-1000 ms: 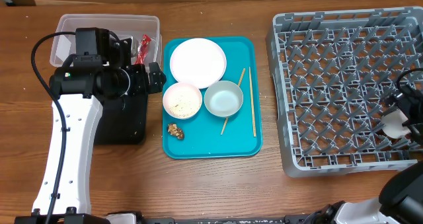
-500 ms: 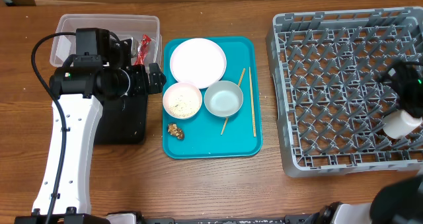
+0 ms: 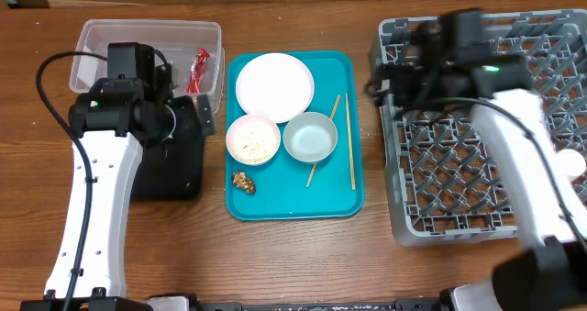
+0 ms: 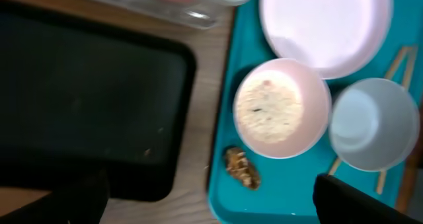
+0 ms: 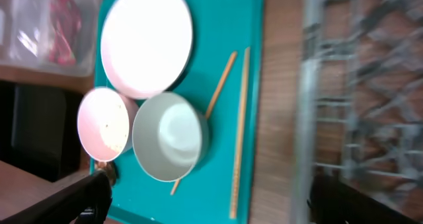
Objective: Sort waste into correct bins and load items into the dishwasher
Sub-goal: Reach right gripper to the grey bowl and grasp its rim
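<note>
Overhead, my left arm hangs above the black tray, which sits just below the clear tub. A red wrapper lies in the tub's right end. The left wrist view shows my left gripper spread wide, with nothing between its fingers. My right gripper is likewise spread and empty, and that arm shows blurred near the left edge of the grey rack.

The teal tray carries the white plate and the pink bowl, which has rice grains in it. The grey-blue bowl sits just beside the pink bowl. 2 chopsticks lie at the tray's right, 1 of them running under the grey-blue bowl. A brown lump lies just below the pink bowl. A white cup lies in the rack near its right edge.
</note>
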`<state>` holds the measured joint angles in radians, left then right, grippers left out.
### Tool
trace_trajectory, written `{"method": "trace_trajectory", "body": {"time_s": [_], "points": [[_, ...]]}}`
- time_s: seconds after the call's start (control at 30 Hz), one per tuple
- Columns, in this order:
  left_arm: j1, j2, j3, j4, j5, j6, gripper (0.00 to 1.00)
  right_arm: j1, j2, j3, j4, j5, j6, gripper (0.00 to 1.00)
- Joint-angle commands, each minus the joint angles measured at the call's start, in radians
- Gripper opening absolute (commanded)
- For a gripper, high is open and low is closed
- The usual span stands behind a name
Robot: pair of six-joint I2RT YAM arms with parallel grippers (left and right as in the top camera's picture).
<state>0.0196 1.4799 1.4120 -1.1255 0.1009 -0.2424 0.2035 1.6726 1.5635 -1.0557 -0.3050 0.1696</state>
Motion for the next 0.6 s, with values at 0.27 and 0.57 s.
{"method": "trace_trajectory", "body": {"time_s": [0.27, 0.57], "points": [[0.0, -0.001, 0.01, -0.015, -0.138, -0.083, 1.0, 0.195, 0.291, 0.008, 0.014, 0.14, 0.229, 0.61], [0.0, -0.001, 0.01, -0.016, -0.138, -0.083, 1.0, 0.215, 0.376, 0.008, -0.001, 0.148, 0.251, 0.35]]}}
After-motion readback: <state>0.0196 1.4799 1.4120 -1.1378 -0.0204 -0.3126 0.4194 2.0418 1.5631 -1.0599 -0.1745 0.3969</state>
